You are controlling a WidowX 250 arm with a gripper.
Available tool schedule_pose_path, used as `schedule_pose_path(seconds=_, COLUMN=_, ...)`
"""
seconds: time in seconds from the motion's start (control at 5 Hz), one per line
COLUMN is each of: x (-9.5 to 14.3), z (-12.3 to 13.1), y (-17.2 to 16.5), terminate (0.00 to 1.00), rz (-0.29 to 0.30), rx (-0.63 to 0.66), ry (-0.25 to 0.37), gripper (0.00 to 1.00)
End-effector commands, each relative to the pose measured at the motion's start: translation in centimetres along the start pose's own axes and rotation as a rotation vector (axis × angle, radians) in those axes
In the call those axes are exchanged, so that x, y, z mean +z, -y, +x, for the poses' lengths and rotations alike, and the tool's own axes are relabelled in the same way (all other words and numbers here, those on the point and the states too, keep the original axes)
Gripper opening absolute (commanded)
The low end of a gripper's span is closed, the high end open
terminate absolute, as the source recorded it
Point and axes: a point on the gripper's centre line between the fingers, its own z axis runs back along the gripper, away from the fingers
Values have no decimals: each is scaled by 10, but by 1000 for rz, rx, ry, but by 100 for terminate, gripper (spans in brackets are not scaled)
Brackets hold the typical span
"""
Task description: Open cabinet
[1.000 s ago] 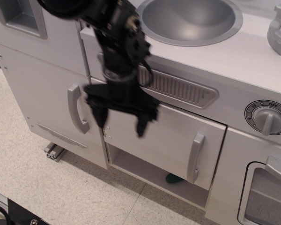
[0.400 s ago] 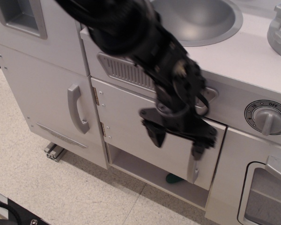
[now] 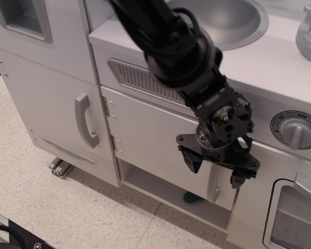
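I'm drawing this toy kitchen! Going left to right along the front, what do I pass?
Curved grey handle → door hinges → wide white cabinet door → pincer, fingers spread around the small handle → round timer knob.

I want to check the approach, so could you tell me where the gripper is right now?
The gripper sits lower right of centre in the camera view, open, its fingers either side of the small grey handle at the right edge of the cabinet door, below the dial.

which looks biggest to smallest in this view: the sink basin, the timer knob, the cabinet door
1. cabinet door, partly hidden by the gripper
2. sink basin, cut off by the top edge, so its rank against the door is unsure
3. timer knob, clearly smallest
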Motion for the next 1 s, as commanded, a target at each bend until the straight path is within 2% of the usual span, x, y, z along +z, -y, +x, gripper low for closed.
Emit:
schedule_pose_path(seconds=0.0, x=-9, z=20, y=0, terminate=0, rz=8, rx=14, ry=52, gripper=100)
schedule_pose_path(seconds=0.2, x=-8, z=18, y=0, terminate=0, rz=-4, rx=7, ry=50, gripper=0)
schedule_pose_path(seconds=0.6, x=-10, z=20, y=-2, terminate=0, rz=-10, rx=31, ry=58, gripper=0)
schedule_pose_path(seconds=0.8, x=-6, z=7, y=-6, terminate=0, rz=-12, rx=14, ry=47, gripper=0)
